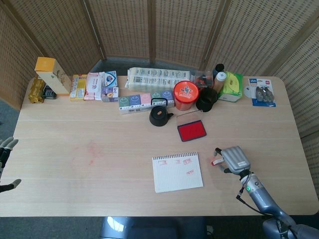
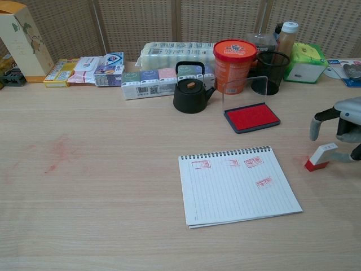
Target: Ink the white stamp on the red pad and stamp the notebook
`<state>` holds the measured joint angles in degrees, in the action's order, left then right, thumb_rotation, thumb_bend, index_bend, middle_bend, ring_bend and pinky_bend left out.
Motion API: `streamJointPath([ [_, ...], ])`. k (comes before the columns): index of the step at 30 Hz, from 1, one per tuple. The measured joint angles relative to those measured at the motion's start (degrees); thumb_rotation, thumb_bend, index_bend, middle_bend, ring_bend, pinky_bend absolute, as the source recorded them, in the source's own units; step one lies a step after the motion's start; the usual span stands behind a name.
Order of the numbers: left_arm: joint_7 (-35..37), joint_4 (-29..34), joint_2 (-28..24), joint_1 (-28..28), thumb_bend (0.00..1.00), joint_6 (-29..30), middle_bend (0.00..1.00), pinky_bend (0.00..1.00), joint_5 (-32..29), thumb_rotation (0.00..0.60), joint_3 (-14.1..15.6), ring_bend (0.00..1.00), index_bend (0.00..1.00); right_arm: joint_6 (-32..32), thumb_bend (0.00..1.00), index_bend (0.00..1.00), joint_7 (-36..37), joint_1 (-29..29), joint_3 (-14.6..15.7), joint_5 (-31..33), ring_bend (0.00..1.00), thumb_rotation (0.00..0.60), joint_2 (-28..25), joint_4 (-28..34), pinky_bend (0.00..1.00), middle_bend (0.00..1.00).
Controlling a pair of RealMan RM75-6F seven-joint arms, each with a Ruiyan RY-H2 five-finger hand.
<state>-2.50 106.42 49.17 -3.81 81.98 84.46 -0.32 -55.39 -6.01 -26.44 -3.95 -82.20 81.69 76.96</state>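
- Right hand (image 2: 344, 127) at the right edge of the chest view, lower right in the head view, poised over the white stamp (image 2: 321, 156). Fingers spread and curved down around it, nothing gripped yet; looks like a reach set up for a pickup.
- Stamp stands upright on the bench (image 1: 99, 164), red end down. Whether a fingertip already touches its white end: can't tell.
- Standing like that, it prob. needs only lifting before inking, as the red face already points down.
- Red pad (image 2: 251, 117) sits just above the notebook (image 2: 240, 184) in frame, clear lid (image 2: 245, 89) standing up behind it, so the ink surface is exposed and ready.
- Notebook is open, spiral edge toward the pad, w/ several red marks near the top of the page and the lower part blank; room left for another print.
- Pad, notebook and stamp are all close together centre-right, within easy reach of the right arm; short hops betw. them.
- Left hand (image 1: 6, 149) only partly seen at the lower left edge of the head view, well away from everything, fingers apart, holding nothing; seems parked.
- Clutter lines the back of the bench, i.e. black teapot (image 2: 189, 89), orange tub (image 2: 234, 65), black cup (image 2: 272, 71) and boxes; teapot and tub stand nearest the pad, so the move to ink should stay low and forward of them.
- Faint red smears on the bench at mid-left in both views.
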Motion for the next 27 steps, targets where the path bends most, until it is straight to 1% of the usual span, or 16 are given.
streamJointPath([
  [13, -0.11, -0.06, 0.09, -0.16, 0.0, -0.23, 0.0, 0.0, -0.47, 0.6, -0.09, 0.0, 0.0, 0.65, 0.34, 0.46, 1.83, -0.99, 0.53, 0.96, 1.0, 0.6, 1.11, -2.51, 1.0, 1.0],
  [21, -0.12, -0.02, 0.08, -0.21, 0.0, -0.29, 0.0, 0.0, -0.52, 0.6, -0.08, 0.0, 0.0, 0.7, 0.36, 0.47, 2.81, -1.26, 0.76, 1.29, 1.0, 0.6, 1.1, -3.12, 1.0, 1.0],
  [27, -0.11, -0.02, 0.07, -0.17, 0.0, -0.18, 0.0, 0.0, -0.49, 0.6, -0.06, 0.0, 0.0, 0.95, 0.37, 0.5, 3.53, -1.49, 0.88, 1.67, 1.0, 0.6, 1.35, -3.86, 1.0, 1.0],
])
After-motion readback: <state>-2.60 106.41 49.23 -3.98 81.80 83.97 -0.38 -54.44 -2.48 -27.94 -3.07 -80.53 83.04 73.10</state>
